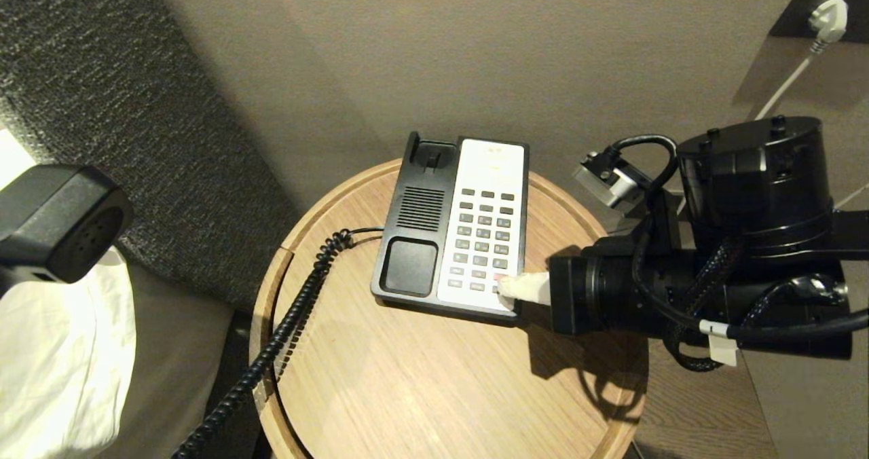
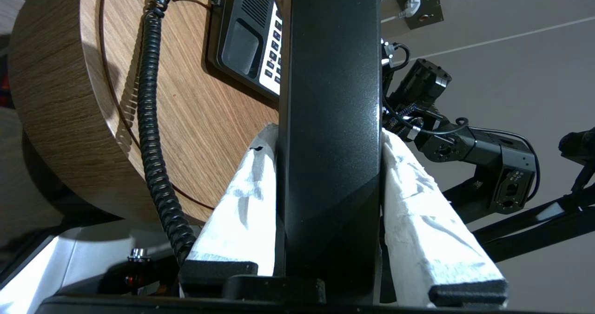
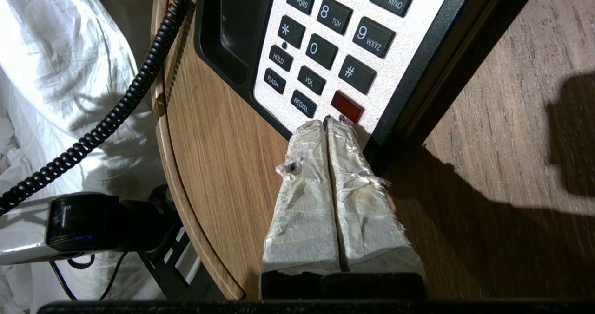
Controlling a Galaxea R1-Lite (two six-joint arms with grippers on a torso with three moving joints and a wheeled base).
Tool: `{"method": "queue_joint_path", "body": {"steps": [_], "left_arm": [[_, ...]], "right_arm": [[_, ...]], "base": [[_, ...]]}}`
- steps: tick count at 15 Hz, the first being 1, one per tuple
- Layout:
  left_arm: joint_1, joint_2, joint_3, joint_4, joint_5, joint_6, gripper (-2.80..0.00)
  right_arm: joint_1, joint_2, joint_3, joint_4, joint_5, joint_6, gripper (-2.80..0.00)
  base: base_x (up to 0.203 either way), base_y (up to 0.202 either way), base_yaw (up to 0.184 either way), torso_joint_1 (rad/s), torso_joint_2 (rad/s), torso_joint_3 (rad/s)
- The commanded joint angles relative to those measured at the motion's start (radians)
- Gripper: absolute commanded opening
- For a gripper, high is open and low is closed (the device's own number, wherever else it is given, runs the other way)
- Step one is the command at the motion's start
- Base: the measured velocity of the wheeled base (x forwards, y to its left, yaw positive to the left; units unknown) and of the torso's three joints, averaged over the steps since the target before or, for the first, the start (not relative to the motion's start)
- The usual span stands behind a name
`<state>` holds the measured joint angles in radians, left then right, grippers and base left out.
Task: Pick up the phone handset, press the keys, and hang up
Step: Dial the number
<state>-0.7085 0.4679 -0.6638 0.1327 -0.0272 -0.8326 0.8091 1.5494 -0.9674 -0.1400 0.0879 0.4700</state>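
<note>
Handset (image 1: 58, 221) clamped in left end effector (image 2: 327, 165) — right end effector (image 3: 331, 123) closed empty, fingertips on keypad (image 1: 483, 225); cord (image 1: 299, 296) alongside.

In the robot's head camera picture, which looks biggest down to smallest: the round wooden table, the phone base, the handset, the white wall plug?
1. Round wooden table
2. Phone base
3. Phone handset, enlarged by nearness to the camera and partly cut off
4. White wall plug

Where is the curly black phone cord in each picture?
Head view: the coiled cord runs from the phone base down across the round wooden table, left of the phone.
Left wrist view: the cord hangs over the table's edge, beside the phone.
Right wrist view: the cord crosses the table rim over white bedding.
Shared landmark: the phone's keypad.
</note>
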Motion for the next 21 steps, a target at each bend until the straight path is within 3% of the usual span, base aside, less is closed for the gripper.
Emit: {"method": "queue_joint_path", "body": {"steps": [1,21], "left_arm": [[0.0,0.0,0.003,0.001,0.0,-0.005,-2.8],[0.0,-0.008,0.016,0.002,0.0,-0.002,-2.8]], "right_arm": [[0.001,0.003,0.001,-0.003,0.0,0.002,-2.8],[0.001,-0.008,-0.001,-0.016,-0.005,0.002,-2.8]], "base": [[0.0,0.0,0.0,0.0,0.0,0.0],[0.0,0.0,0.0,0.0,0.0,0.0]]}}
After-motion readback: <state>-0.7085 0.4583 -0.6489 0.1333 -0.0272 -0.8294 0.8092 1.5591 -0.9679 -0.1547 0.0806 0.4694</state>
